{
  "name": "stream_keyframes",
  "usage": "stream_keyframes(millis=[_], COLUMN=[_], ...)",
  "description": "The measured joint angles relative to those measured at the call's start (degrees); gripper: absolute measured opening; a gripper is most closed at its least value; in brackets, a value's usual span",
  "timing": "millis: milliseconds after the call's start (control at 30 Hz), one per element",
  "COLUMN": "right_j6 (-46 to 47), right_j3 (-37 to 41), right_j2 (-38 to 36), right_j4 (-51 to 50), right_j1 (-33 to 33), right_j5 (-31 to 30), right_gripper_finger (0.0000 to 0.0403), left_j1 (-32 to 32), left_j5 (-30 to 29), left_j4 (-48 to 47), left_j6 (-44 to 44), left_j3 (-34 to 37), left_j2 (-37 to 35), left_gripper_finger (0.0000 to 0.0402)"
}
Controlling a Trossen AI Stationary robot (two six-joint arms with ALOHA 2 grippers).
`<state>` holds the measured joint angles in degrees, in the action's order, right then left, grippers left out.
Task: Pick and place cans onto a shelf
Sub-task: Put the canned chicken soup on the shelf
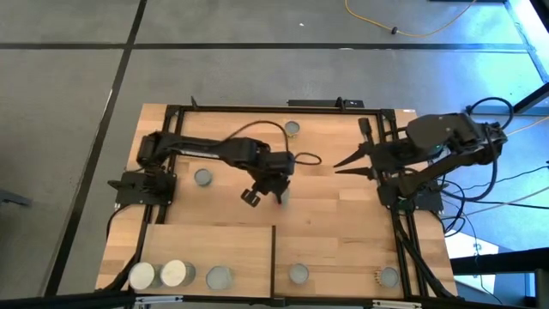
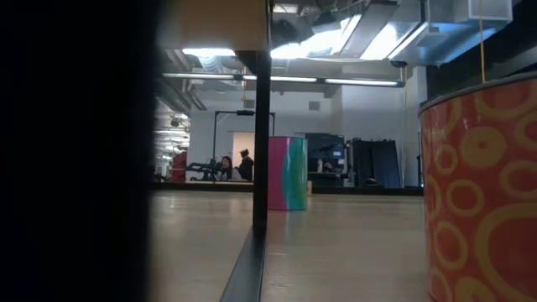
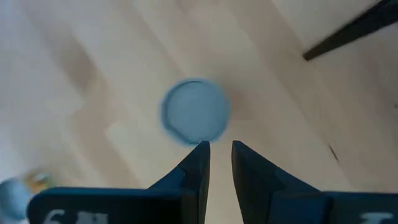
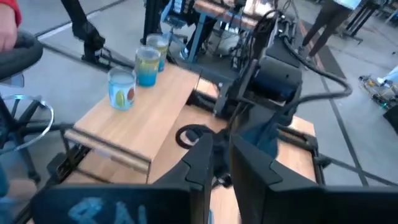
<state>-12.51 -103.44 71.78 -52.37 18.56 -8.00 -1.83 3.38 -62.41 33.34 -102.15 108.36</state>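
Observation:
The shelf [image 1: 244,249] is a pale board along the left part of the table's near edge, ending at a black upright [image 1: 273,257]. Three cans stand on it, two whitish-topped ones [image 1: 141,275] [image 1: 176,273] at its left end and a grey-topped one [image 1: 298,274]. Five more cans stand on the planked tabletop, one on the left [image 1: 202,177], one at the far edge [image 1: 292,129], one under my left gripper and two at the near right. My left gripper [image 1: 257,194] hangs over the table's middle, open by a narrow gap [image 3: 221,149]; a blue-grey can top [image 3: 196,111] shows just beyond its fingertips. My right gripper [image 1: 336,168] is raised at the right, open and empty.
Black frame rails [image 1: 257,109] run along the far edge and both sides of the table. In the low view an orange ring-patterned can [image 2: 482,193] stands close on the right and a pink-and-green can [image 2: 287,184] farther back. A seated person shows in the room behind.

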Motion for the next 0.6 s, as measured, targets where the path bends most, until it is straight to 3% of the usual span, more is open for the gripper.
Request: stream_keyframes(millis=[300, 600], right_j6=[0.0, 0.0], right_j3=[0.0, 0.02], right_j2=[-1.05, -1.06], right_j4=[-3.17, -3.46], right_j1=[0.01, 0.01], right_j5=[-0.46, -0.54], right_gripper_finger=[0.0056, 0.0056], left_j1=[-0.44, -0.44], left_j5=[0.8, 0.81], left_j4=[-1.21, -0.75], left_j6=[6.03, 7.78], left_j3=[0.04, 0.04], left_j2=[6.77, 6.8], left_gripper_finger=[0.006, 0.0058])
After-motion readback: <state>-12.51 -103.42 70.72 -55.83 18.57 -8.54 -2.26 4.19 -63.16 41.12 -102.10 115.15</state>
